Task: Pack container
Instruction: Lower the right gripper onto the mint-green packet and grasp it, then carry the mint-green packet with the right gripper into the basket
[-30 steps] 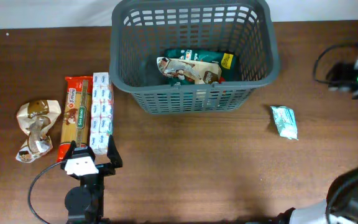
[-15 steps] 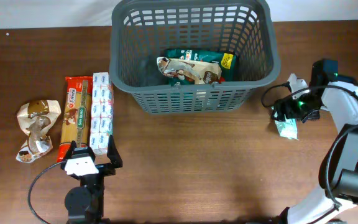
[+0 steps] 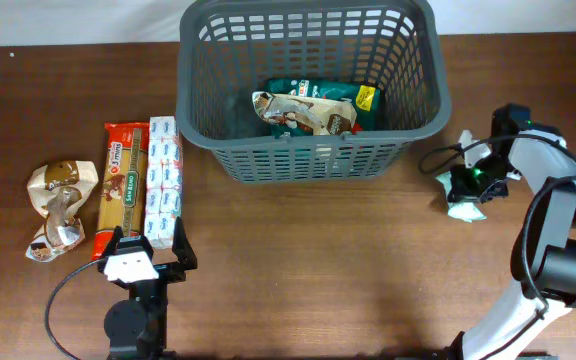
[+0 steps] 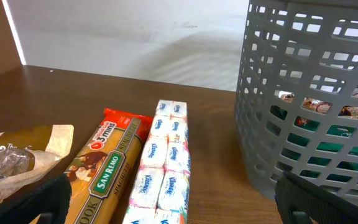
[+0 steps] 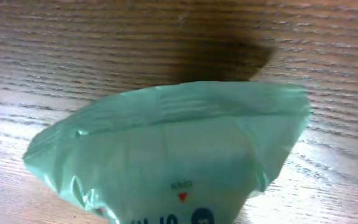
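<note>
Close under your right tool [image 3: 474,182], its opening not readable, the slack green packet [image 5: 166,155] on the counter [image 3: 318,270] may slip from a shallow pinch; overhead, unlike that wrist view, places the container [image 3: 308,160] well to its left, bags [image 3: 308,108] inside, and your left tool [image 3: 144,240] gaping, empty.

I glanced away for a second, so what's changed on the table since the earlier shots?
The right gripper swung in from the table's right edge and lowered over the green packet; whether it grips is unclear. The left gripper, basket and pasta stayed put.
</note>
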You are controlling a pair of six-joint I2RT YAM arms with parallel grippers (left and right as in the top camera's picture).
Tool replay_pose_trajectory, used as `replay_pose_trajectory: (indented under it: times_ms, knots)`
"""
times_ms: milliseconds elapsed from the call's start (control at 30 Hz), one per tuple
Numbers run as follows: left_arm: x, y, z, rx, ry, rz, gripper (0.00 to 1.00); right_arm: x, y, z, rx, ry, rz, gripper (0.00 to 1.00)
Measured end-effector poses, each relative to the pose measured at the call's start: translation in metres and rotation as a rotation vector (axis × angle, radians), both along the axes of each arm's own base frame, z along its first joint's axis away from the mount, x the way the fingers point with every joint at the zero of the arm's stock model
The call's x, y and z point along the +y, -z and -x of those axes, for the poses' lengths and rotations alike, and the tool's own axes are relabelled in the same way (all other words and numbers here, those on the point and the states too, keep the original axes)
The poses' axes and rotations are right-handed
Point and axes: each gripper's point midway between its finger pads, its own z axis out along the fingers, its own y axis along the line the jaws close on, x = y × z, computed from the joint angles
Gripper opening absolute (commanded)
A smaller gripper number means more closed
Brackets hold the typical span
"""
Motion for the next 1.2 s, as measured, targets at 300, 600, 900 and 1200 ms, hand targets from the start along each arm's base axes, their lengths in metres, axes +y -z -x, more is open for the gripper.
replay_pose_trajectory:
  times_ms: [300, 600, 900, 1200]
  knots:
    - [0.0, 0.0, 0.0, 0.0, 0.0, 0.0, 0.99, -0.036, -0.087, -0.057, -0.234, 0.229, -0.122, 0.04]
    - [0.0, 0.0, 0.0, 0.0, 0.0, 0.0, 0.99, 0.068, -0.428, -0.074, -1.081, -0.18, -0.088, 0.03]
    - [0.0, 0.0, 0.0, 0.0, 0.0, 0.0, 0.99, 0.24, -0.411, -0.073, -1.109, -0.725, -0.112, 0.03]
    - [0.0, 0.0, 0.0, 0.0, 0.0, 0.0, 0.99, 0.258, -0.227, -0.158, -0.74, -0.732, -0.05, 0.04]
